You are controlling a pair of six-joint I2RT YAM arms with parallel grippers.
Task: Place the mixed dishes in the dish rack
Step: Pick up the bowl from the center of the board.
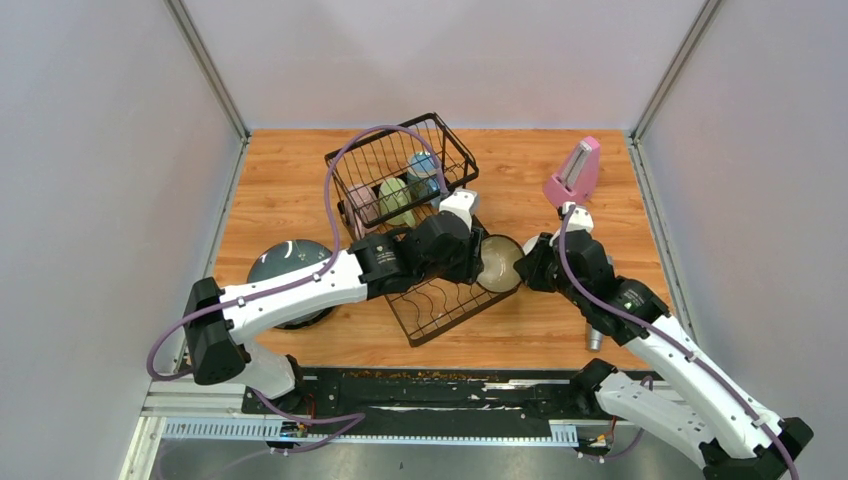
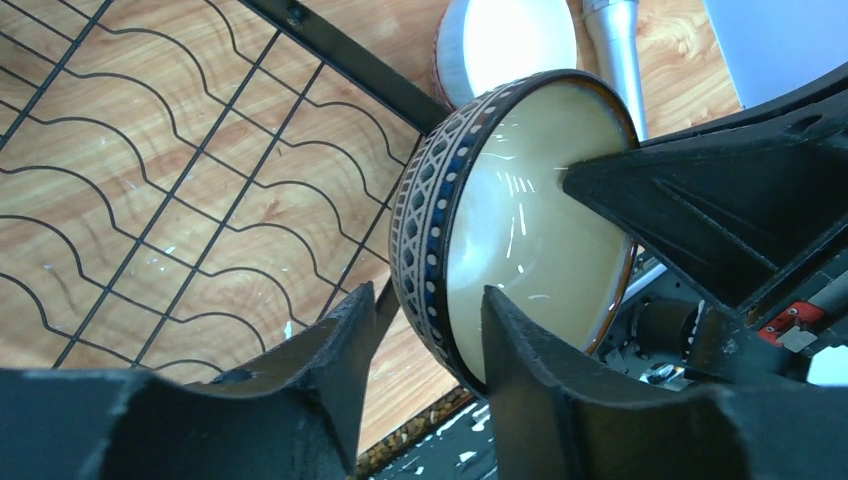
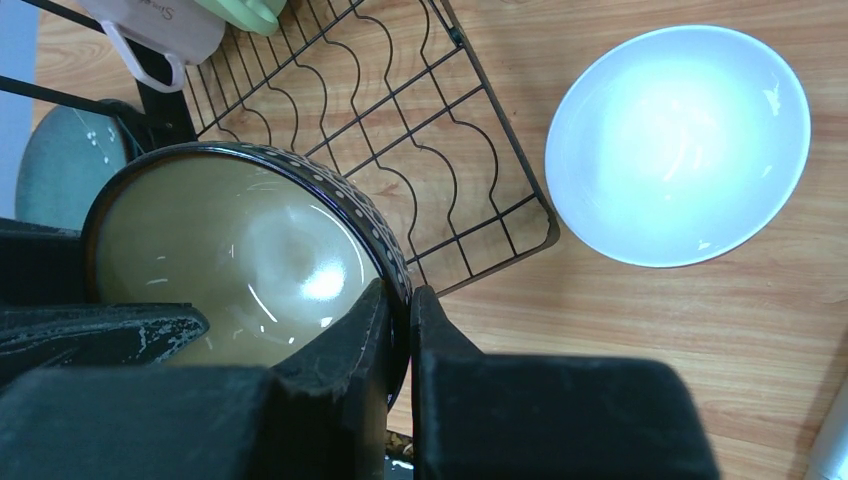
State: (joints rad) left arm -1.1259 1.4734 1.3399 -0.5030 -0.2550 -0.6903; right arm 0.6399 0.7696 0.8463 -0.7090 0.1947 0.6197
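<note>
1. the right hand [image 3: 400,300] is narrow. its fingers pinch the rim of the patterned bowl [image 3: 230,250], one inside and one outside.
2. the left hand [image 2: 425,310] is partly spread and straddles another part of the same rim. one finger is over the cream inside and one is just beside the patterned wall. i cannot tell whether they press it.
3. the bowl is held open side up between the two hands, at the right edge of the dish rack [image 2: 360,55], over its low wavy tray.
4. a pink mug [image 1: 363,205], a pale-green mug [image 1: 397,200] and a blue mug [image 1: 425,165] sit in the rack's tall basket.
5. a white bowl [image 3: 680,145] lies on the worktop [image 1: 300,160] just beside the tray's corner, with a silver microphone [image 2: 615,50] near it.
6. a dark speckled plate [image 1: 290,262] lies left of the rack, partly under the left arm. a pink metronome [image 1: 575,172] stands well apart, at the far right.
</note>
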